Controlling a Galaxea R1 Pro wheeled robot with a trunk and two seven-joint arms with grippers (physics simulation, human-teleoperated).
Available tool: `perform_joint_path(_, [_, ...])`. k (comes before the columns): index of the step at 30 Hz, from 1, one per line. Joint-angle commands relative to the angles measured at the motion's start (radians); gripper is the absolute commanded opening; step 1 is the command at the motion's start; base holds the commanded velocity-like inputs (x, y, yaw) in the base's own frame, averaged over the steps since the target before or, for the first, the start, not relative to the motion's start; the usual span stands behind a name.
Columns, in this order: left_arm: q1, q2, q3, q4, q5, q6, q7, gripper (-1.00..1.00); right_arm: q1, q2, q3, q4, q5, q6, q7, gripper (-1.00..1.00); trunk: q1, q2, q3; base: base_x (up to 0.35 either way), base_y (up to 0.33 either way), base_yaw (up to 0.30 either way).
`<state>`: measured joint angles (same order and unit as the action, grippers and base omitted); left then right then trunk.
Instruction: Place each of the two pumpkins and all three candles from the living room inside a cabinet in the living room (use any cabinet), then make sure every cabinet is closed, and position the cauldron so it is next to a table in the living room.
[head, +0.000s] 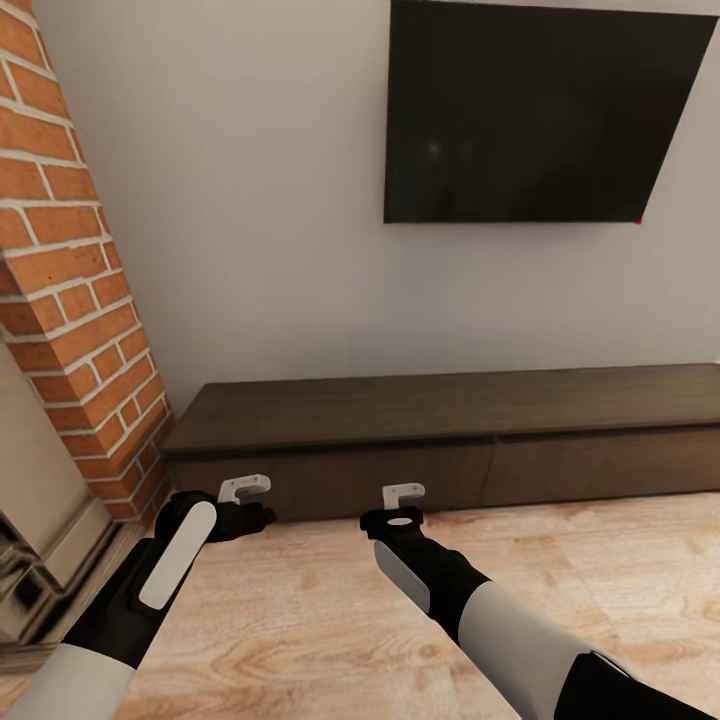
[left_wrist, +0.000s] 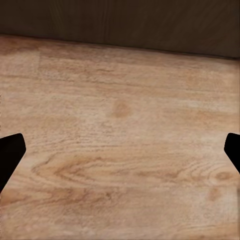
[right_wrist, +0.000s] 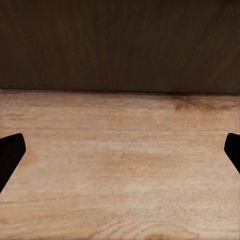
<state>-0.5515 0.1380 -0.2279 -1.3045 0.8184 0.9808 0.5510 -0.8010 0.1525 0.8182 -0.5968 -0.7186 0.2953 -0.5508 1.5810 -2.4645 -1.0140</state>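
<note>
The long low dark-brown cabinet (head: 440, 410) stands against the wall straight ahead, its drawer fronts flush and shut. My left gripper (head: 245, 490) hangs low over the floor just in front of the cabinet's left drawer front, open and empty. To its right, my right gripper (head: 403, 493) is also open and empty, close to the same front. The left wrist view shows the cabinet's base (left_wrist: 125, 20) beyond bare floor, and the right wrist view shows the dark front (right_wrist: 120, 45) nearer. The pumpkins, candles, cauldron and table are out of view.
A red brick chimney column (head: 70, 300) rises at the left, with a pale stone hearth (head: 40, 520) at its foot. A black television (head: 540, 110) hangs on the wall above the cabinet. Light wooden floor (head: 300, 620) stretches beneath both arms.
</note>
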Motion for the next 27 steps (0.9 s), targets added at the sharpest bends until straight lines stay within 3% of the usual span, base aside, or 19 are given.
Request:
perform_joint_path(1, [-0.001,0.001,-0.002,-0.001,0.01,0.001,0.01,1.0,-0.001,-0.001,0.006,-0.001,-0.005,0.003,-0.008,1.0,-0.004,0.007,0.002,0.0,0.0,0.0])
perform_joint_path(27, [-0.001,-0.002,-0.002,-0.001,0.008,0.001,0.01,1.0,-0.001,-0.001,0.003,0.006,-0.007,-0.004,-0.005,1.0,-0.104,0.189,0.083,0.0,0.0,0.0])
